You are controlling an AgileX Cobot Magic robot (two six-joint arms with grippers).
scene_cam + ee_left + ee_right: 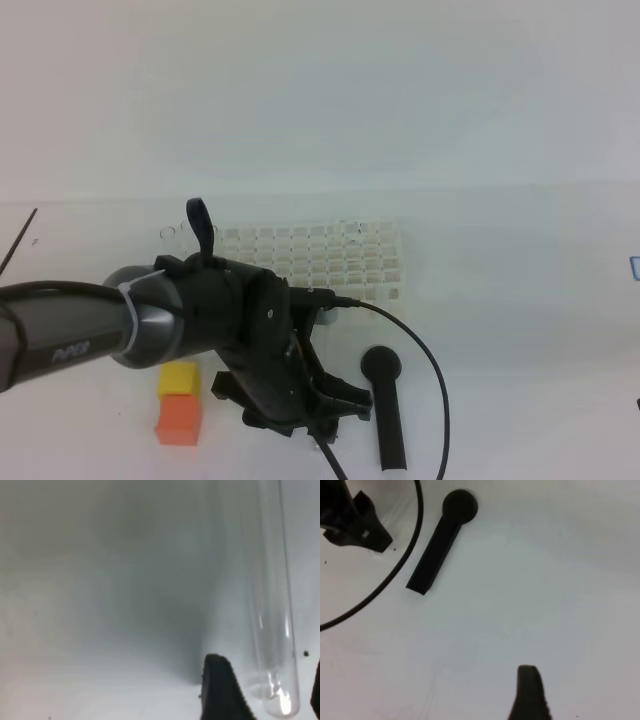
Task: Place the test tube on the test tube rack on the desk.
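Note:
The test tube (272, 605) is clear glass and lies flat on the white desk (100, 630), its rounded closed end toward the camera. My left gripper (268, 695) is low over it, open, with one black finger (220, 690) on each side of the tube and a gap showing. In the high view the left gripper (325, 415) is in front of the white test tube rack (320, 255), and the tube is hidden under it. My right gripper (585, 705) shows a single finger (530, 695) over bare desk, empty.
A thick black rod with a round head (385, 400) lies right of the left gripper, also in the right wrist view (440, 540). A yellow block (178, 378) and an orange block (180, 420) sit to the left. The arm's black cable (430, 370) loops over the desk.

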